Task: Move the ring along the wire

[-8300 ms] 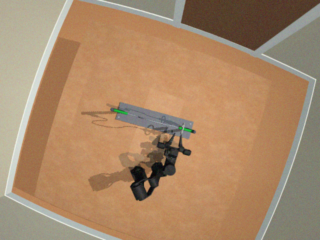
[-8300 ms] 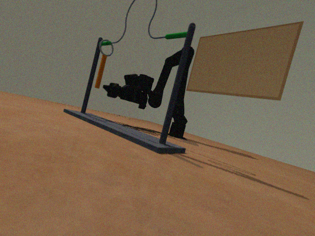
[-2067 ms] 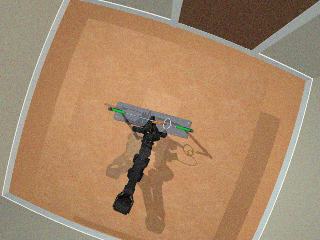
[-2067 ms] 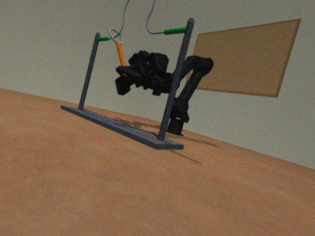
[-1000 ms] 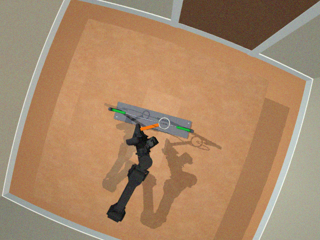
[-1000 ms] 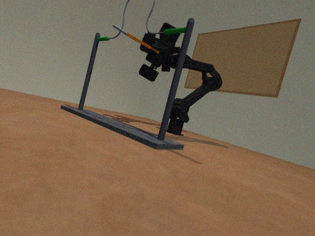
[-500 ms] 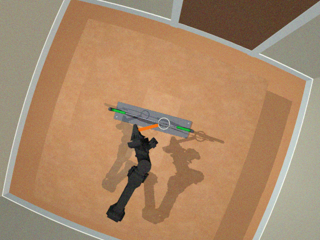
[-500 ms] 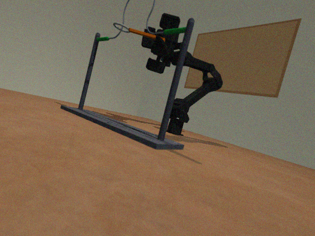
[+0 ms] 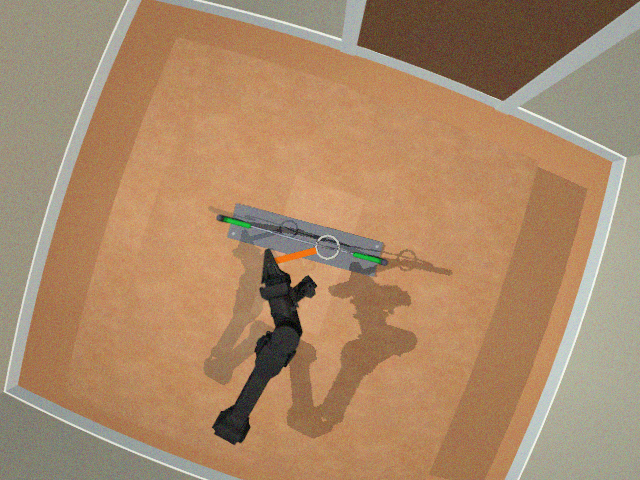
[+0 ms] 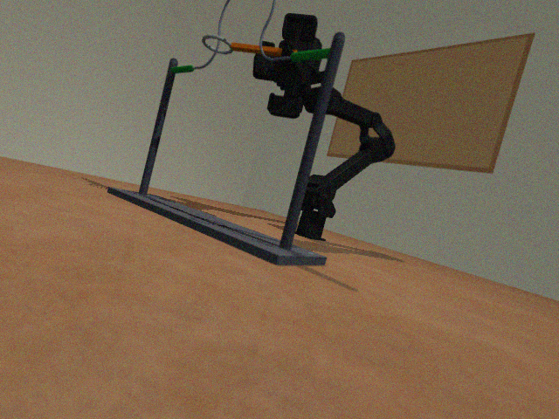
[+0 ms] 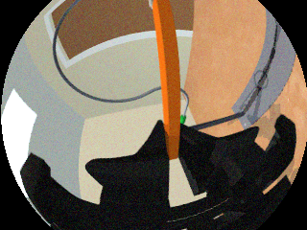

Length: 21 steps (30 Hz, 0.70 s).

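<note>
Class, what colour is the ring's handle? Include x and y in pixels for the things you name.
The handle (image 9: 295, 255) (image 10: 252, 47) (image 11: 169, 72) is orange, clearest in the wrist view.

My arm (image 9: 261, 369) (image 10: 354, 168) is black almost all over, a chain of thick, rounded links with bulging joints, and it begins at a dark, blocky base (image 9: 223, 432) (image 10: 311, 225). My hand (image 9: 268, 255) (image 11: 164, 123) is black too: its fingers are broad where they start and taper to points. A chunky black block (image 9: 308, 286) juts from my wrist.
</note>
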{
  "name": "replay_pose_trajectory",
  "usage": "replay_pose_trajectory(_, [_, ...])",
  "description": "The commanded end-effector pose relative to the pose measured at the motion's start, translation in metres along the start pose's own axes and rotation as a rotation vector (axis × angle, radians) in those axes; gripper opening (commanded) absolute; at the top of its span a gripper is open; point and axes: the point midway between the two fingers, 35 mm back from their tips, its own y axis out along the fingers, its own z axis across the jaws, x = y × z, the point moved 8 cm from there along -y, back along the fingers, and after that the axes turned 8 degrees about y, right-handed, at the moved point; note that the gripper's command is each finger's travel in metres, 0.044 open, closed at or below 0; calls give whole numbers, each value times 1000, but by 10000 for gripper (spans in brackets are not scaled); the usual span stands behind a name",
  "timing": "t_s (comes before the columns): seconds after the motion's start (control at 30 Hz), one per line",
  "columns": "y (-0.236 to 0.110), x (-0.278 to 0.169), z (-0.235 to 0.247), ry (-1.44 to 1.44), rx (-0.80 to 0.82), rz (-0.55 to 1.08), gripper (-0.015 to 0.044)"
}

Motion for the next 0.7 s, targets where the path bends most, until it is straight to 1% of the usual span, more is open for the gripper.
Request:
replay_pose_trajectory(0.0, [-1,-2,9,33,27,8,-150])
replay_pose_trajectory(0.67, [-4,-1,34,152,83,20,-150])
